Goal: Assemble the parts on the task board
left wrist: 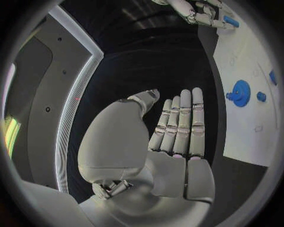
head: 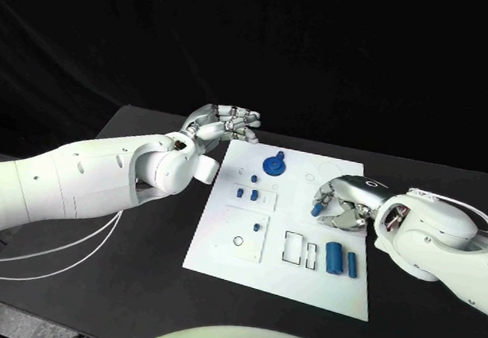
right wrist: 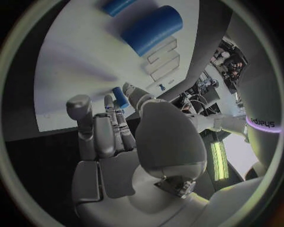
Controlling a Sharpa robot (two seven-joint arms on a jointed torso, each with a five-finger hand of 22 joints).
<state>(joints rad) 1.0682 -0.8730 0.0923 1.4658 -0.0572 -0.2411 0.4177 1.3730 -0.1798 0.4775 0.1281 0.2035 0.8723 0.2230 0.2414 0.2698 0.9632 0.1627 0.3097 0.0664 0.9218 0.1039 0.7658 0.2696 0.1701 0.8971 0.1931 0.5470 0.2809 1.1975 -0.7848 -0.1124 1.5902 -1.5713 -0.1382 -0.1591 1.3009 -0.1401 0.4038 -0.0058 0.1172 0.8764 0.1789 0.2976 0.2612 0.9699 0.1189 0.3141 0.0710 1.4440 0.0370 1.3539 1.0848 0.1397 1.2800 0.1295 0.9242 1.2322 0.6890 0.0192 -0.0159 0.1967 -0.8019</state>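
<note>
The white task board [head: 291, 221] lies mid-table. On it sit a blue gear [head: 273, 166], four small blue pegs [head: 247, 193], a thick blue cylinder [head: 334, 257] and a thinner one [head: 352, 264] beside two rectangular slots [head: 301, 251]. My right hand [head: 345, 202] hovers over the board's right side and pinches a small blue part [head: 316, 210] between thumb and a finger; the right wrist view shows this part [right wrist: 120, 97] at the fingertips, with the thick cylinder [right wrist: 152, 30] beyond. My left hand [head: 219, 123] stays at the board's far left corner, fingers straight and holding nothing [left wrist: 180, 123].
The black table [head: 131, 271] stretches around the board, with its left edge close to my left arm. White cables [head: 64, 253] hang under the left arm. The left wrist view takes in the gear [left wrist: 240, 92] and the right hand [left wrist: 204, 12].
</note>
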